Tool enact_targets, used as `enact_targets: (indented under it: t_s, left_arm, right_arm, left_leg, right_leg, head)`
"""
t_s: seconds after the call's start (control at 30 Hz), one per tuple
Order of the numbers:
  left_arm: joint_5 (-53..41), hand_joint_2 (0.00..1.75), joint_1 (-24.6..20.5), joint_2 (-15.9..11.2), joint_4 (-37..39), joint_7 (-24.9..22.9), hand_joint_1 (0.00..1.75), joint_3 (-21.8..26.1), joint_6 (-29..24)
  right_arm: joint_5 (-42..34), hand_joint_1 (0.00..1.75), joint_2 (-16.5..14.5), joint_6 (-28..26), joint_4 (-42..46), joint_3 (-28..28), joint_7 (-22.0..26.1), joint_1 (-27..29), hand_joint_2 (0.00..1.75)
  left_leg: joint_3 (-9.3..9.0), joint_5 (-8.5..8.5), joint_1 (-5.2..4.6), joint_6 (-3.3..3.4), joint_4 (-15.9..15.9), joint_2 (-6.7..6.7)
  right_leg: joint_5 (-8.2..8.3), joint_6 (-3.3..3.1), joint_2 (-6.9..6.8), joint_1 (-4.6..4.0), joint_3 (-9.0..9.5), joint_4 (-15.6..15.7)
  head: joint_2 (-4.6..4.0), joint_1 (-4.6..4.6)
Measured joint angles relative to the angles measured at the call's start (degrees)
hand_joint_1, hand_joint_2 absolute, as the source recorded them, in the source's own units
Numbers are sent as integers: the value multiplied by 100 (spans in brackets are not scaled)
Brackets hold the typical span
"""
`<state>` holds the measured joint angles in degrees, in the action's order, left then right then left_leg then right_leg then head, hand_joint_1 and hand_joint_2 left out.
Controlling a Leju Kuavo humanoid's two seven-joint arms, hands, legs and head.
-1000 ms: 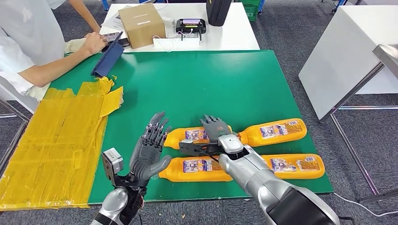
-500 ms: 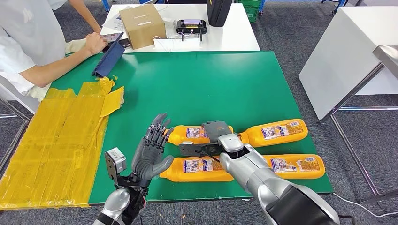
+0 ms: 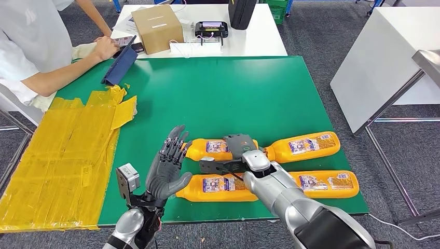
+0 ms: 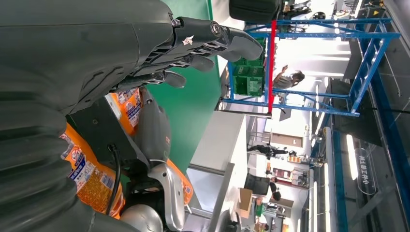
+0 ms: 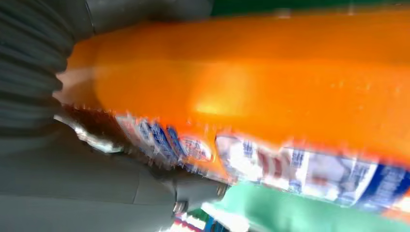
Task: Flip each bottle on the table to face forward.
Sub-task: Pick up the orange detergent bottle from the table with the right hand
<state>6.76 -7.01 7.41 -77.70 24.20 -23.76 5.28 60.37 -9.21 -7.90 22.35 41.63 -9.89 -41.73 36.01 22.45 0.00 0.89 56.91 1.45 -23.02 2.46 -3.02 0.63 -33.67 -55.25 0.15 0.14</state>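
Several orange bottles with blue-and-white labels lie on their sides on the green table (image 3: 233,88). Two form the far row (image 3: 210,148) (image 3: 303,145) and two the near row (image 3: 215,185) (image 3: 327,182). My right hand (image 3: 239,145) grips the far-left bottle at its right end, fingers curled over it. That bottle (image 5: 270,92) sits blurred and very close in the right wrist view. My left hand (image 3: 168,165) is raised and open with fingers spread, just left of the bottles and touching none. The left wrist view shows its fingers (image 4: 159,43) and a bottle's label (image 4: 92,181) beneath.
A person leans on the far left corner, a hand (image 3: 104,47) next to a blue case (image 3: 119,62). Yellow tape (image 3: 67,150) covers the left side. Behind stands a white table with a cardboard box (image 3: 155,26) and a device (image 3: 210,28). A white cabinet (image 3: 384,57) is at right.
My right hand's fingers, stretched out a second ago, have curled down over the far-left bottle. The left hand has barely moved and stays open.
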Motion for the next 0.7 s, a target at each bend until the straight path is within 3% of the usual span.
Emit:
enact_targets:
  t_s: [0.17,0.3,0.57,0.7]
  left_arm:
    - [-262,175,147,-30,-131,-40,0,2,-341]
    - [-407,175,330,-84,-280,-34,0,30,-656]
    - [-509,175,644,-160,-493,31,0,132,-919]
    - [-550,175,749,-179,-588,52,0,192,-970]
  right_arm:
    - [-556,175,60,-1688,405,-465,740,464,175]
    - [-1436,174,129,-2701,1556,-1221,1621,1217,175]
    - [-2990,175,189,-2770,3908,-2364,2543,2630,175]
    - [-3319,175,193,-2649,4843,-2668,2727,3118,175]
  left_leg:
    - [6,1,0,0,0,-1]
    - [11,5,0,-3,0,-8]
    - [29,12,0,-3,-1,-11]
    - [30,13,-1,-3,-1,-10]
  right_leg:
    - [0,0,0,0,-5,0]
    - [-4,1,-7,-1,-8,0]
    - [-8,-1,-8,-1,-24,0]
    - [-7,-1,-7,-1,-26,0]
  head:
    - [0,-1]
    - [0,-1]
    - [0,-1]
    - [0,-1]
